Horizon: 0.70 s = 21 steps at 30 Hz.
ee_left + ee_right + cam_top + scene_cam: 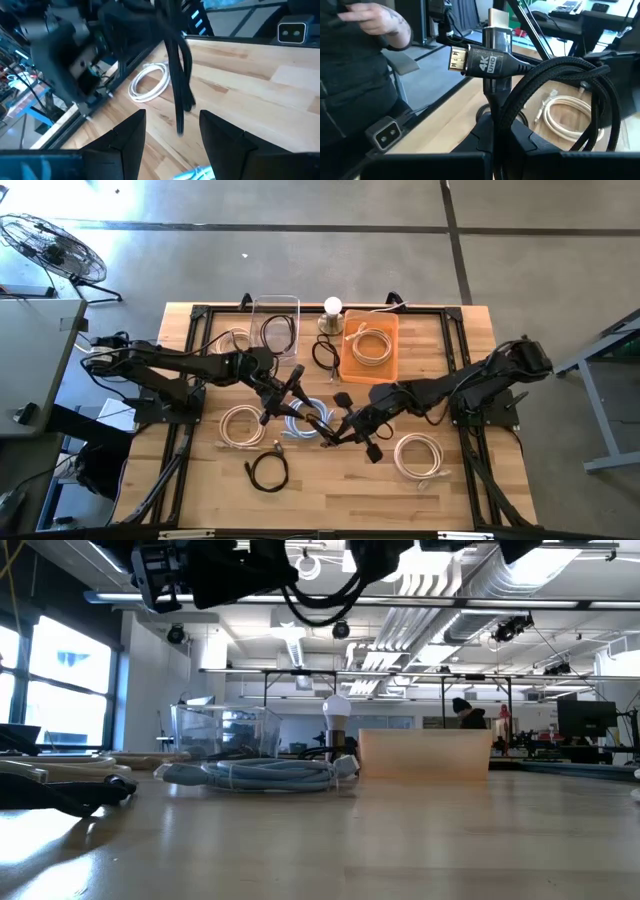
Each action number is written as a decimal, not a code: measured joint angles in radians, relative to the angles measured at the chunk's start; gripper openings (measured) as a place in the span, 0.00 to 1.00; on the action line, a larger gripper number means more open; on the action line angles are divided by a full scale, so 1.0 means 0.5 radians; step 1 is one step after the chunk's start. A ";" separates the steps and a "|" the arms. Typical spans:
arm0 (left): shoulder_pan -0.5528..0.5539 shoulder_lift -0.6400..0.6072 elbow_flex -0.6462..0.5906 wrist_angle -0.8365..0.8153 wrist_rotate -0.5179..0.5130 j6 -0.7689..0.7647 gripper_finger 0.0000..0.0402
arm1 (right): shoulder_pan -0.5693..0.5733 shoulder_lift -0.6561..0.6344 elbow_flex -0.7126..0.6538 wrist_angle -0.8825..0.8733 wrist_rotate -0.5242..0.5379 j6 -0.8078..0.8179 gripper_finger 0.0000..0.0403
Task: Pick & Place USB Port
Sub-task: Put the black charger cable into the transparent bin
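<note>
Above the middle of the wooden tabletop (450,490), the right gripper (345,432) is pinched on a black braided cable (555,95), its fingers pressed around the bundled loops. The cable's gold-tipped plug, marked 4K UHD (482,64), sticks out sideways just above the fingers in the right wrist view, and the whole coil is held off the wood. The left gripper (283,395) hovers close by, just across from the right one, over the pale blue cable coil (300,418); its two dark fingers (125,145) are spread apart with nothing between them, and the black cable hangs in front of them in the left wrist view. On the tabletop around them lie a cream cable coil (241,426) to the left, a black cable coil (269,471) toward the near edge, and another cream coil (421,456) to the right. At the far side stand a clear plastic bin (275,325) with a dark cable in it, an orange bin (371,345) holding a cream coil, and a white light bulb (332,308) between them. A person's hand (380,22) shows beyond the table in the right wrist view.
</note>
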 joint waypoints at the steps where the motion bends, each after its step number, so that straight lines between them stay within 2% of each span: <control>1: 0.000 0.015 0.000 0.034 0.003 0.000 0.45 | -0.013 0.015 0.000 0.002 -0.004 0.000 0.02; 8: 0.000 0.129 0.000 0.144 0.045 -0.052 0.45 | -0.115 0.075 0.000 0.048 -0.051 -0.001 0.02; 16: 0.000 0.191 -0.001 0.172 -0.021 -0.050 0.45 | -0.128 0.076 0.000 0.038 -0.057 -0.002 0.02; 21: 0.001 0.191 -0.001 0.170 -0.146 -0.047 0.36 | -0.130 0.076 0.000 0.030 -0.014 -0.002 0.02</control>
